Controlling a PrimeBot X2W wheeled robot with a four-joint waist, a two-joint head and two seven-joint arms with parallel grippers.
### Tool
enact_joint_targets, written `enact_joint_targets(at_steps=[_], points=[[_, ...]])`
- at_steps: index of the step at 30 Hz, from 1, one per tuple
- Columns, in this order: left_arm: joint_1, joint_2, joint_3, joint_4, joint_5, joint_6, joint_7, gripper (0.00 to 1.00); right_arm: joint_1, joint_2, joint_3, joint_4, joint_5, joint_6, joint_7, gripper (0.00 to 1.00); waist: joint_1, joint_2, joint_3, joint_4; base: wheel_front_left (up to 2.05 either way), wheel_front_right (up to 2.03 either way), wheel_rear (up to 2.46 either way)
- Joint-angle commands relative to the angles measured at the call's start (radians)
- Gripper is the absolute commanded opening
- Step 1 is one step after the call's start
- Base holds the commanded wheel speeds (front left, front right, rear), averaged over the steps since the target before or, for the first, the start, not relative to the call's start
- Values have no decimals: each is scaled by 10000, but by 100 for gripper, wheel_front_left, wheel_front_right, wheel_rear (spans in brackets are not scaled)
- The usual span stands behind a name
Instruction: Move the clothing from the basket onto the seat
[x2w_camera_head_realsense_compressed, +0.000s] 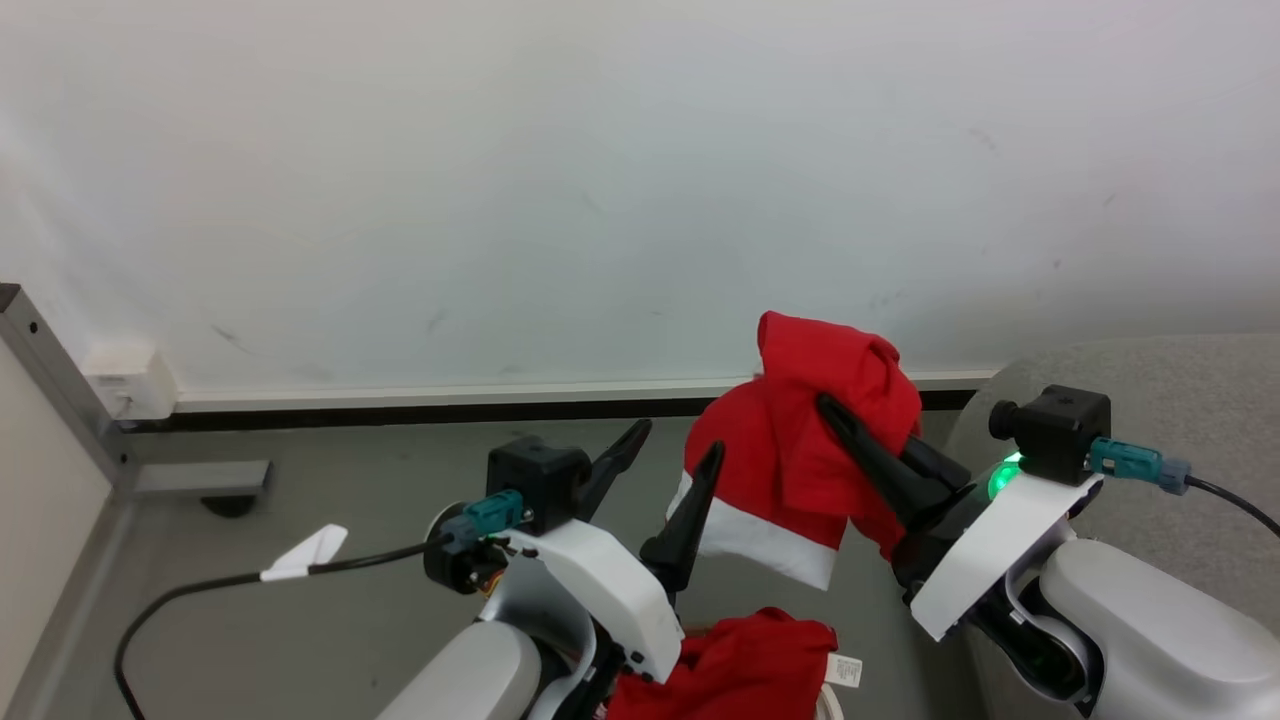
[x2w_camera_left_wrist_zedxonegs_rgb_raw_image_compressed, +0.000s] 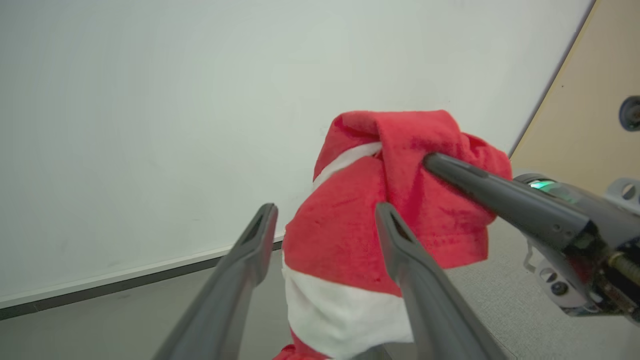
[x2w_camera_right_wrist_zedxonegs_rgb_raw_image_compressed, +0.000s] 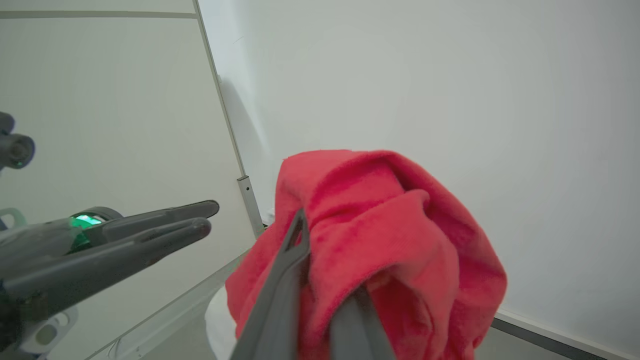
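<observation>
A red garment (x2w_camera_head_realsense_compressed: 790, 450) with a white band hangs in the air, and my right gripper (x2w_camera_head_realsense_compressed: 830, 405) is shut on its upper folds. In the right wrist view the cloth (x2w_camera_right_wrist_zedxonegs_rgb_raw_image_compressed: 390, 220) drapes over my right gripper (x2w_camera_right_wrist_zedxonegs_rgb_raw_image_compressed: 320, 250) and hides the tip of one finger. My left gripper (x2w_camera_head_realsense_compressed: 672, 440) stands open just left of the garment, its right finger close to the cloth (x2w_camera_left_wrist_zedxonegs_rgb_raw_image_compressed: 350, 235); nothing is between the fingers (x2w_camera_left_wrist_zedxonegs_rgb_raw_image_compressed: 267, 215). A second red garment (x2w_camera_head_realsense_compressed: 750, 670) with a white label lies at the bottom edge. The basket is hidden below it. The grey seat (x2w_camera_head_realsense_compressed: 1180, 400) is at the right.
A pale wall with a dark baseboard (x2w_camera_head_realsense_compressed: 400, 410) runs behind the grey floor. At the left stand a beige panel with a metal post (x2w_camera_head_realsense_compressed: 60, 380) and a white wall box (x2w_camera_head_realsense_compressed: 130, 385). A black cable (x2w_camera_head_realsense_compressed: 200, 585) trails from my left wrist.
</observation>
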Motion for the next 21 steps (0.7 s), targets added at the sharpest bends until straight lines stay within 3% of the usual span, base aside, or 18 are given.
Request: enact_joint_targets(at_steps=[1,10,21], points=[[98,74,-3,-26,39,2,-36,100,93,-60,-76,-15,-116,-21,-72,0,0,0,35,-120,0,0,0],[215,72,-62,-134,-144,-76,-148,100,285,-525,-593,-143,-372,-21,-71,0,0,0,220,-1021,0,0,0],[307,67,-110,-153,-241,-66,-327,100,570,-1379,-1314,-434,-599,-21,-71,0,0,0,530,-2782,0,0,0]])
